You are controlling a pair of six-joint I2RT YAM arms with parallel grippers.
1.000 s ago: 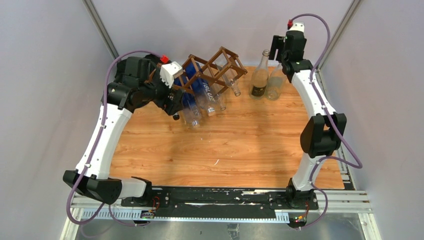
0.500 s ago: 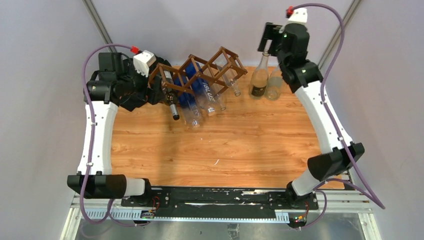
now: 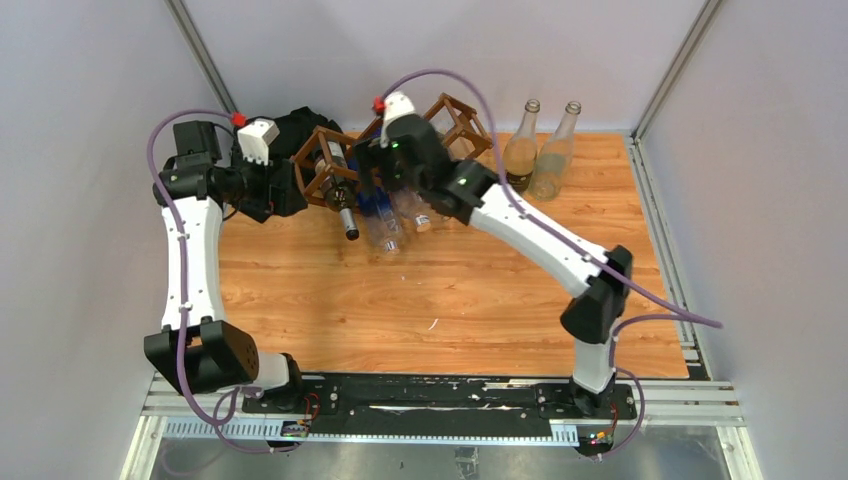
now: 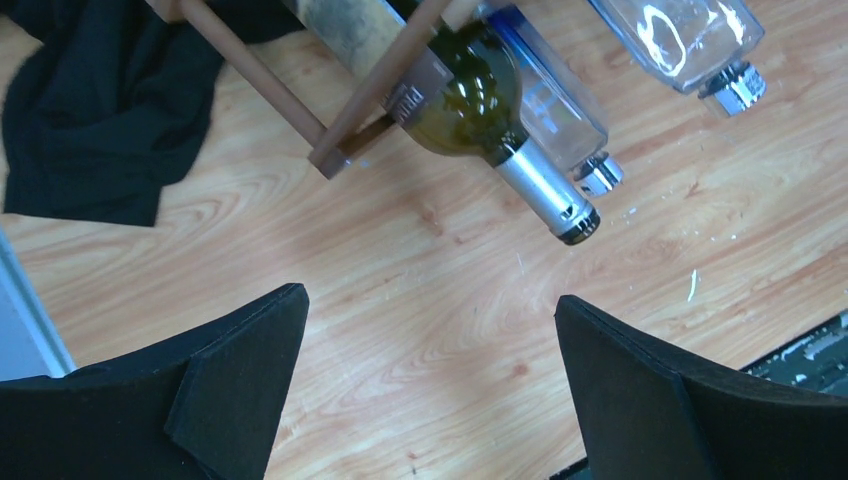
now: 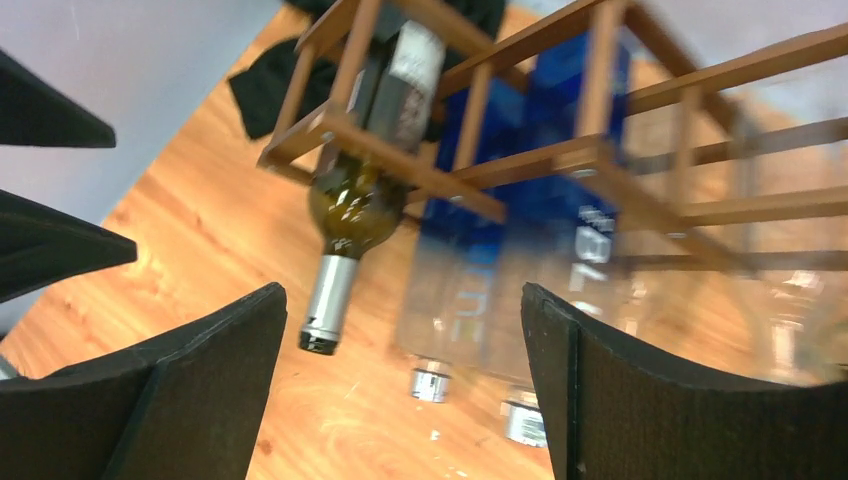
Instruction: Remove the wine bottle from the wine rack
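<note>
Right gripper [image 5: 400,292]: spread wide, holding nothing. Just ahead, wine bottle [image 5: 350,205] lying in wine rack [image 5: 400,160], neck foremost.

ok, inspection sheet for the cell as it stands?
Surface: wooden table, a few white scuffs.
Job's things: green wine bottle lying in the wine rack, neck out toward the arms.
Clutter: blue bottles in the rack, two clear bottles standing far right, black cloth.
End effectors: left end effector and right end effector open, empty.
Cables: purple cables looping off both arms.
Surroundings: grey walls, nothing else seen.
</note>
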